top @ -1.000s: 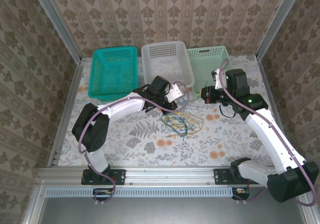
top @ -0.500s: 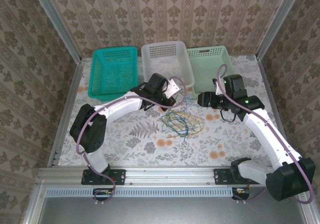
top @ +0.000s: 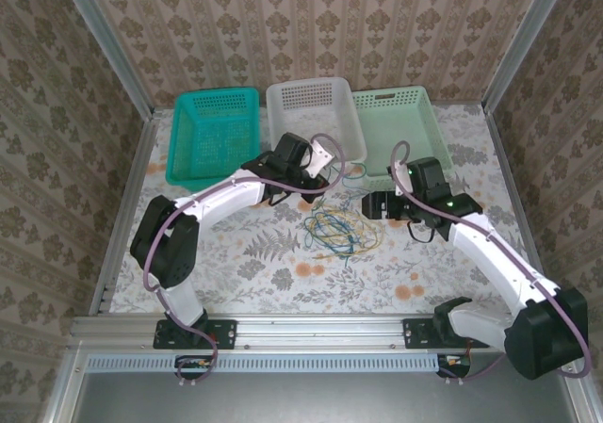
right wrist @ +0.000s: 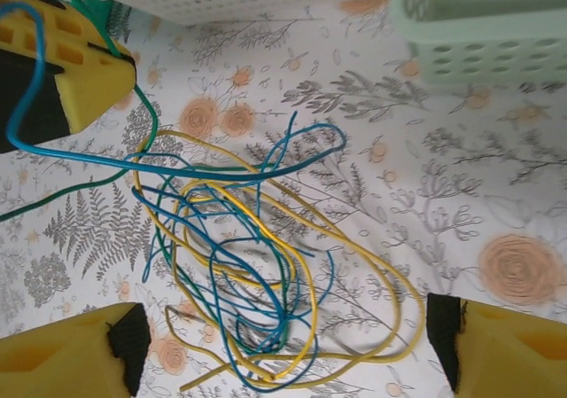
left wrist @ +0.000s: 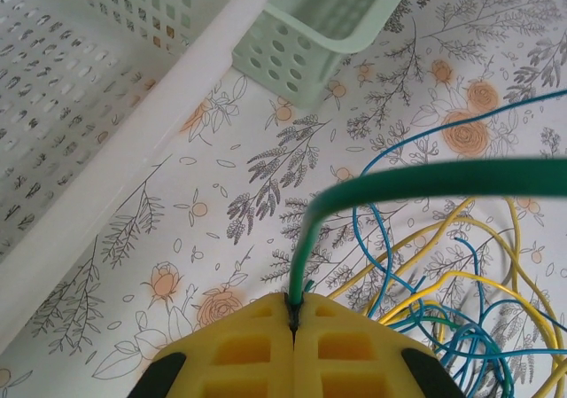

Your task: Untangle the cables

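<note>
The cables [top: 337, 227] lie as a loose tangle of yellow, blue and dark green loops on the flowered table between the arms. My left gripper [top: 325, 159] hangs beside the white basket's near corner, shut on a dark green cable [left wrist: 399, 181] that rises from its yellow fingertips [left wrist: 257, 327] and arcs right. The rest of the tangle [left wrist: 443, 309] trails below it. My right gripper [top: 370, 204] sits just right of the pile, open wide, with the tangle [right wrist: 257, 265] lying on the table between its fingers [right wrist: 71, 358]. The left gripper's fingers [right wrist: 84, 70] show at upper left there.
Three baskets stand in a row at the back: teal [top: 215, 136], white [top: 316, 120] and light green [top: 400, 122]. The white basket's wall [left wrist: 133, 132] and the green one's corner [left wrist: 301, 52] are close to my left gripper. Metal frame posts edge the table.
My right gripper has opened and moved down toward the tangle. My left gripper, still shut on the green cable, has shifted slightly toward the white basket.
</note>
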{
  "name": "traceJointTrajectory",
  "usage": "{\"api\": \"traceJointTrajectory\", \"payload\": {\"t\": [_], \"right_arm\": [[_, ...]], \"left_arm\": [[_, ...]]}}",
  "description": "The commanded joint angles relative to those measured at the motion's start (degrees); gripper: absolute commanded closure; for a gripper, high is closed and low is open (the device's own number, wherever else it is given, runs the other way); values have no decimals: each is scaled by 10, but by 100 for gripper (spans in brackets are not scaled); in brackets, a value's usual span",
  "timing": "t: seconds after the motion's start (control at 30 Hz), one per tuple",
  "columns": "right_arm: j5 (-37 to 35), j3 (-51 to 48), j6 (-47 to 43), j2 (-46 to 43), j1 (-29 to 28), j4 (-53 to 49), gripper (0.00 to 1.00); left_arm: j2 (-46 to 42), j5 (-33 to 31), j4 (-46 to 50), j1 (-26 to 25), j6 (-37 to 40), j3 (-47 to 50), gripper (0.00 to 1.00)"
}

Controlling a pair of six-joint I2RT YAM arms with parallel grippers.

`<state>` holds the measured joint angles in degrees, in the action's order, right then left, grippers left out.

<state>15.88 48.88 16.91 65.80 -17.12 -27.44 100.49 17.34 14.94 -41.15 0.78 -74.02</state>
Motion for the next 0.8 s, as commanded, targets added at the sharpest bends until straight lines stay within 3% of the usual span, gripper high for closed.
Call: {"api": "traceJointTrajectory", "payload": {"t": [0.0,0.13,0.27,0.4,0.63,0.77], "right_arm": [[27,5,23,30,-31,47,18],[-1,4,19,60,-124,76,19],[-36,-5,14,83,-182,125,25],[-72,-32,12,108,-203,206,30],[-140,-3,-3,196,-230,247,31],[-160,0,-6,224,-234,276,52]], "left_arm": [[-15,-5,5,1,-36,-20,100],[-6,-17,5,2,-56,-26,100],[-1,-9,5,3,-68,-30,100],[9,5,7,8,-88,-40,100],[19,12,5,9,-115,-49,100],[18,15,-9,10,-137,-38,100]]}}
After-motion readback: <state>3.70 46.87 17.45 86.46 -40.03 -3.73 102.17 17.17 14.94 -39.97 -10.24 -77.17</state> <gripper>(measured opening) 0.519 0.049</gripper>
